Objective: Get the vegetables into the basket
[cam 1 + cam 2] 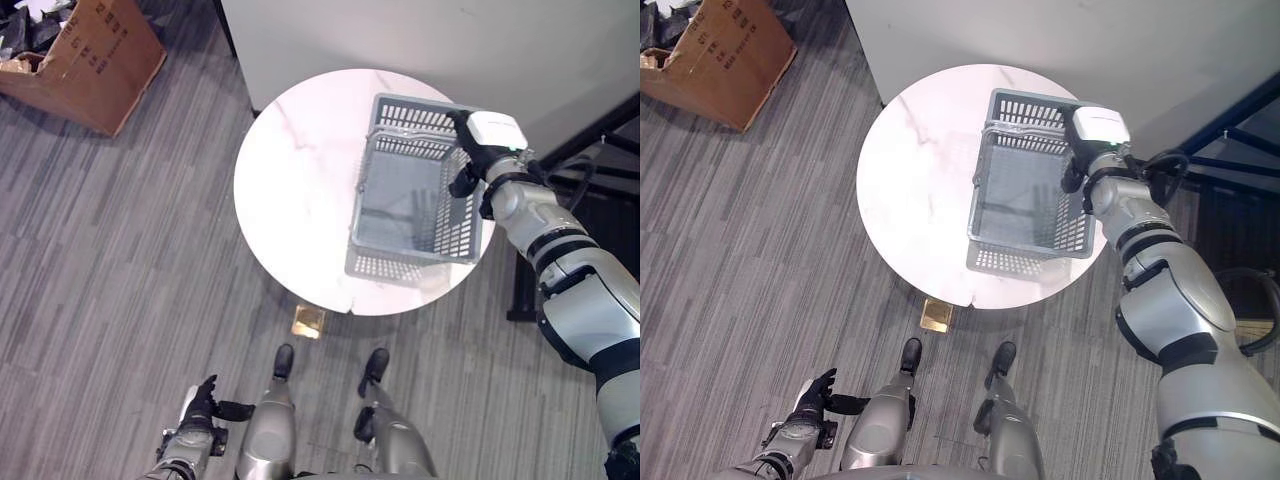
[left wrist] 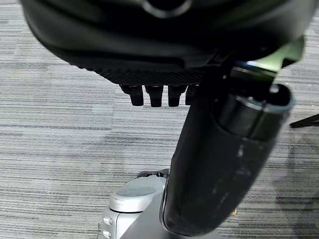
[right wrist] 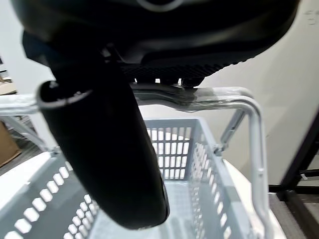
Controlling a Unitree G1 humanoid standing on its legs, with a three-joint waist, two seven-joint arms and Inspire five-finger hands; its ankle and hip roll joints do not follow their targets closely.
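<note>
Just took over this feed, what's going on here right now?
The right hand is open at a metal handle of the grey basket, which sits on the round white table. The basket looks empty. The left hand hangs low by the robot's side over the grey floor, fingers relaxed, holding nothing. A cardboard box stands nearby.

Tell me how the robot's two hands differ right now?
The right robot hand reaches out over the round table and is open at the handle of the grey basket. The left robot hand hangs low above the floor, away from the table, fingers relaxed and holding nothing. Both are dark hands on silver-grey arms.
</note>
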